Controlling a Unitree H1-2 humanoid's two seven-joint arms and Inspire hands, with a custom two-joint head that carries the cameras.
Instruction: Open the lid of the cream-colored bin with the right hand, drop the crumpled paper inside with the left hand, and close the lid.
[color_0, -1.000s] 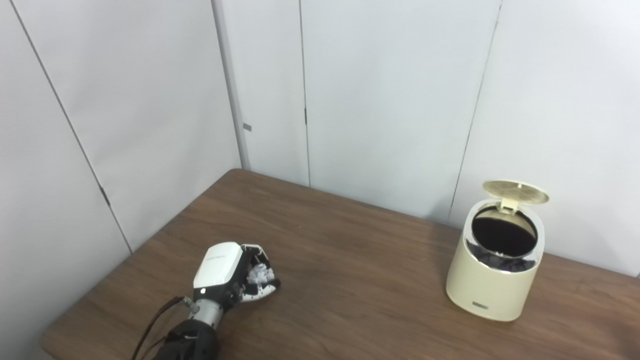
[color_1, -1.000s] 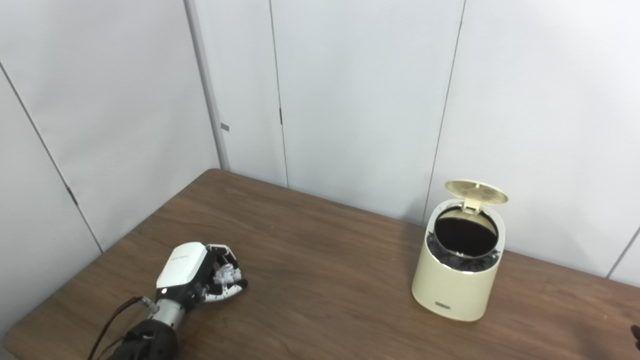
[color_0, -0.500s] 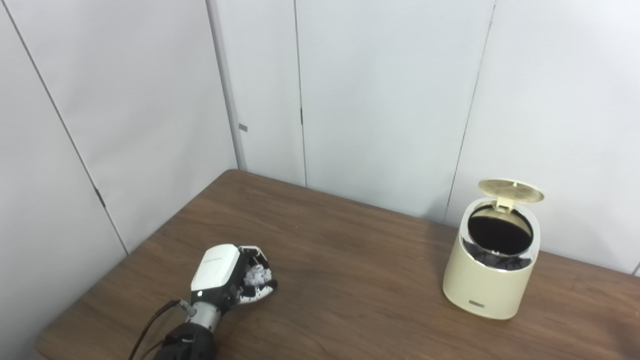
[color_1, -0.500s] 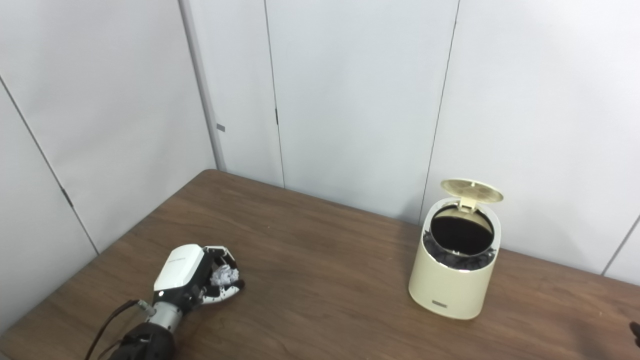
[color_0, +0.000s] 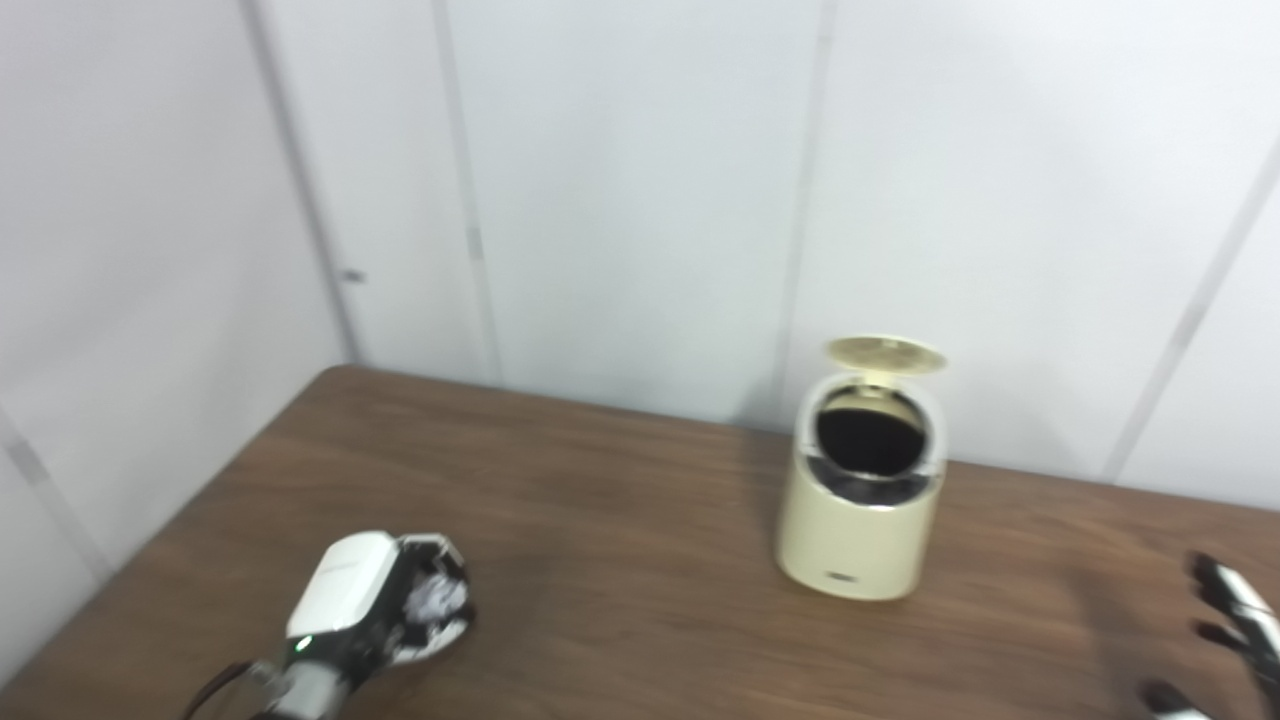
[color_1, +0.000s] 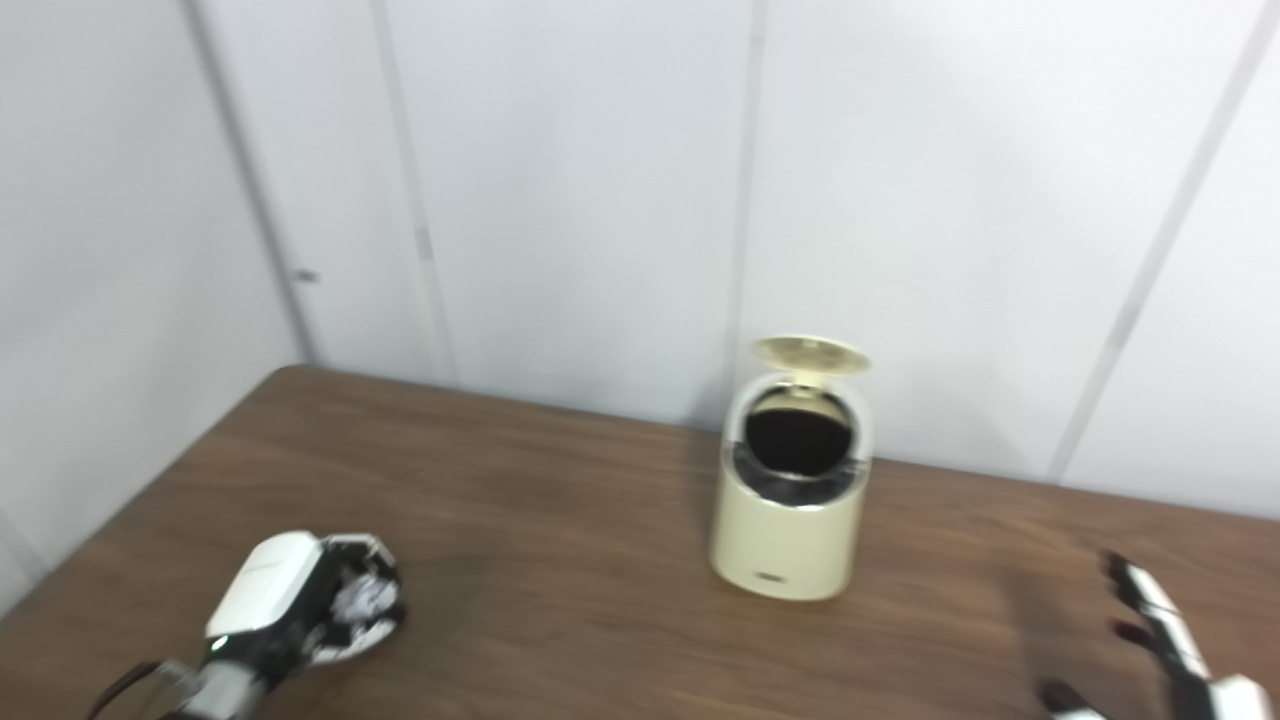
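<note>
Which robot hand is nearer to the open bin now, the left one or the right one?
The right robot hand, by a little: it is low to the right of the bin. The left robot hand, holding the paper, is further left.

Both views motion-blurred; right hand (color_1: 1165, 650) cut off at lower right corner; crumpled paper (color_0: 428, 600) mostly hidden inside left hand (color_0: 375, 600).

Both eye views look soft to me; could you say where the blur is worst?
Left eye view: overall motion blur; the left robot hand and its crumpled paper smear most, the bin less. Right eye view: same softness; the right robot hand is streaked at the edge.
</note>
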